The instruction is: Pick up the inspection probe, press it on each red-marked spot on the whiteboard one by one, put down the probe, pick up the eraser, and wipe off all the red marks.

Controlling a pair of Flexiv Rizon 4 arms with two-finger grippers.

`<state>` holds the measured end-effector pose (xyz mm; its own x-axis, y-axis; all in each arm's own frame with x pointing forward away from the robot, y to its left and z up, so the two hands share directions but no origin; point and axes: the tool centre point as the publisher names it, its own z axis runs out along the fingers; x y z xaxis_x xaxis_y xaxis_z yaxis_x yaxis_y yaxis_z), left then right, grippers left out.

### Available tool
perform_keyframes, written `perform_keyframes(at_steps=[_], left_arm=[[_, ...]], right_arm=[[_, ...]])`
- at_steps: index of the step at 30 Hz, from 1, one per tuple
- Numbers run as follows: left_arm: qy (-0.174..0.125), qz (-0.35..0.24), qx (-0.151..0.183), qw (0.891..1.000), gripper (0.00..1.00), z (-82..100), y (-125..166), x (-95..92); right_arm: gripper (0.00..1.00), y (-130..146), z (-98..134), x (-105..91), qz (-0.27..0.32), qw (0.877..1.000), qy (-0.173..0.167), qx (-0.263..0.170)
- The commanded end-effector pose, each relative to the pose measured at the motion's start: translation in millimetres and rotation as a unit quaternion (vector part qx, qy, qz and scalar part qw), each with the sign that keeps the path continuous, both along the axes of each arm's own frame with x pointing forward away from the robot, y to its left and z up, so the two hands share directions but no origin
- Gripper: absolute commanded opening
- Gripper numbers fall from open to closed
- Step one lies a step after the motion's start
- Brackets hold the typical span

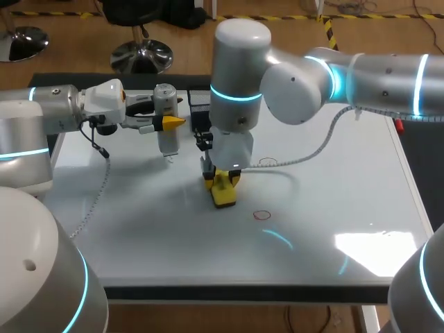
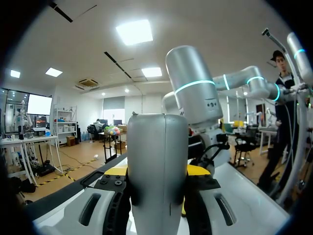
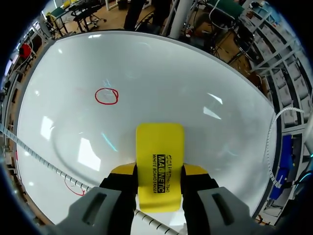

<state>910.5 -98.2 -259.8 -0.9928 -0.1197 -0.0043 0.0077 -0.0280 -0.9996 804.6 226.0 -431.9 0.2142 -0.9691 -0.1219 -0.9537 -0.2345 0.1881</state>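
The right gripper [image 3: 159, 170] pinched the yellow eraser [image 3: 160, 147] from both sides. The eraser stood with its lower end on the whiteboard [image 1: 333, 208], near the board's middle. In the head view a red circle [image 1: 261, 214] lay near the eraser at four o'clock. A second red mark [image 1: 267, 164], partly hidden by a cable [image 1: 312, 149], sat at about one o'clock. At ten o'clock, well apart, the left gripper [image 1: 165, 123] clamped the grey inspection probe [image 1: 166, 142] upright over the board. Whether its tip touched the surface could not be told.
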Motion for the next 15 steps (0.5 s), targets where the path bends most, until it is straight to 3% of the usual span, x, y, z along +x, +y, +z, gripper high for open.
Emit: perform_keyframes(at_steps=[1, 15], left_arm=[[0.000, -0.001, -0.001, 1.000, 0.00, 0.5, 0, 0.3], [0.000, -0.001, -0.001, 1.000, 0.00, 0.5, 0, 0.3]], right_arm=[[0.00, -11, -19, 0.8, -0.001, 1.000, 0.002, -0.002], [0.00, -47, -26, 7.1, -0.019, 0.999, 0.006, -0.032]])
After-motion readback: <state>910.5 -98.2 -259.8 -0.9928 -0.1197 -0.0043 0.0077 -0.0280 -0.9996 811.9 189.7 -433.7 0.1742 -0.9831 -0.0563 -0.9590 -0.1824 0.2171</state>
